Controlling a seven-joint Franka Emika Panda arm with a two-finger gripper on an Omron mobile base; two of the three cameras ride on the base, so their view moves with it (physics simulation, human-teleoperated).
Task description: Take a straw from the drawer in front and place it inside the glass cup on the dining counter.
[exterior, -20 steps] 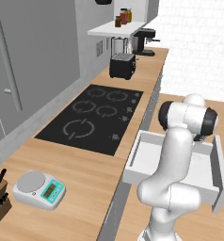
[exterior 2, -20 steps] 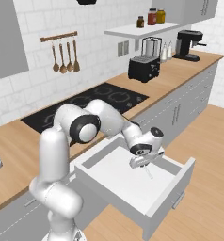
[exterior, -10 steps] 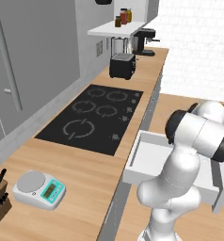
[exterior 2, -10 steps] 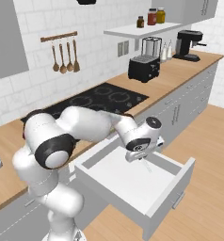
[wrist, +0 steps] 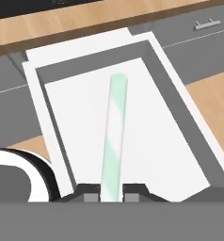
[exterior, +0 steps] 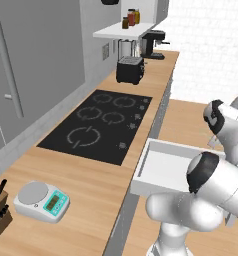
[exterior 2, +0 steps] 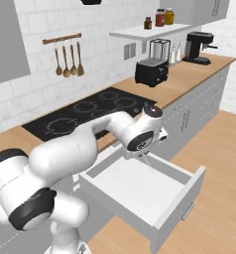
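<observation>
End effector (wrist: 111, 194) clamped on straw (wrist: 115, 136), raised above open drawer (exterior 2: 140, 191). Step: carry phase. Next, judged: turn base toward dining counter, find glass cup.

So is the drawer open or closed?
Open. The drawer is pulled out from the cabinets, white inside showing, and the gripper holds the straw above it.

The arm is bent forward from the base, wrist at 3 o'clock of the elbow. The pincer (wrist: 111, 194) is clamped tight, pointed downward.
</observation>
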